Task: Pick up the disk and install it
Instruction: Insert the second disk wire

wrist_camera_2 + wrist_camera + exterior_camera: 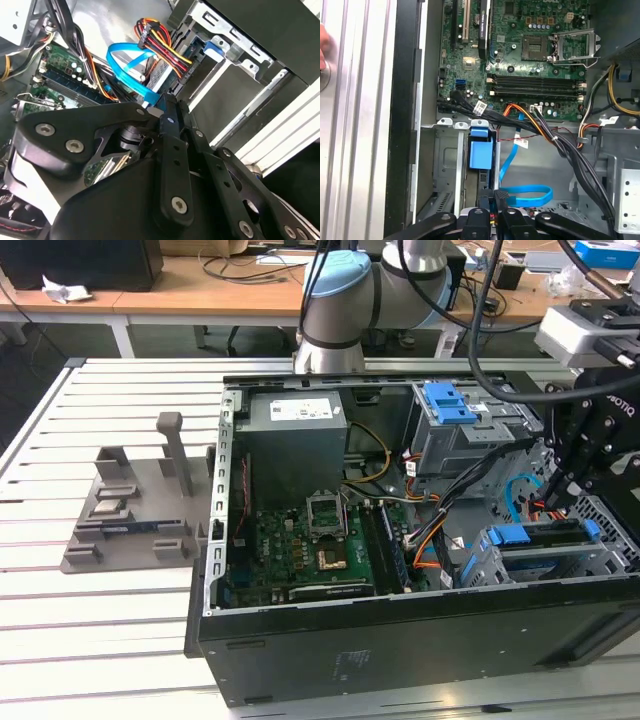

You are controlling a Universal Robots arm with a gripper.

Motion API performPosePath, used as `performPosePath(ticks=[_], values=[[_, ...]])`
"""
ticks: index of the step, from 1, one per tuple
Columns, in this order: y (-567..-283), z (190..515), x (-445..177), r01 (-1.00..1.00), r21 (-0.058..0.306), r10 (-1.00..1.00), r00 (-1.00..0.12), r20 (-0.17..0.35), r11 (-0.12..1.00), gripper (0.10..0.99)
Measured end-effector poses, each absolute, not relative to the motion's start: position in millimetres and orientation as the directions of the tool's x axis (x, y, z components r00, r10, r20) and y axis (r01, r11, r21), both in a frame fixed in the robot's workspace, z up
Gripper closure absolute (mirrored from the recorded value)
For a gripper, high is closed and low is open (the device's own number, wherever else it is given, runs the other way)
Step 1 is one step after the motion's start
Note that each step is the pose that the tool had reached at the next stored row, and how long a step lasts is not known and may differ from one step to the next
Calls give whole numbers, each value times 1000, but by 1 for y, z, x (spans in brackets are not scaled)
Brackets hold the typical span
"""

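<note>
I've got one slatted table (100, 640) carrying one open black computer case (300, 640) lying on its side. To the exterior view's left of the case is one grey fixture block (130, 510).

Inside the case:
- one grey power-supply box (295, 435)
- one green motherboard (290, 540) below it, with one empty processor socket (572, 47) and four memory slots (535, 85)
- one metal drive cage (470, 445) topped with a blue latch piece (447, 400)
- one lower drive bay (560, 565) at the exterior view's right

The disk (545, 536) sits on edge in that lower bay. It shows as a thin dark slab with blue carrier plastic at both ends. In the first wrist view I see its blue end tab (481, 155) between the bay's metal walls.

My claw (555, 502) is right on top of the disk. Its fingers are drawn close together and look clenched on the disk's upper edge, seen in both wrist views (493, 197) (167, 107).

One flat blue data cable (525, 195) loops just beside the claw, near a bundle of red, yellow and orange wires (160, 42).
</note>
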State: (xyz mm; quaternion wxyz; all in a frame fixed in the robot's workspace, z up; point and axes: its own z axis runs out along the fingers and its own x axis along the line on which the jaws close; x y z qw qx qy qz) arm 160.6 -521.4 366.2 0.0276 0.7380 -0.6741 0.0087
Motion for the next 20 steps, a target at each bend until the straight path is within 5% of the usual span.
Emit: performPosePath(ticks=[20], values=[[-532,348,167,-996,30,-995,91,51,-90,925]])
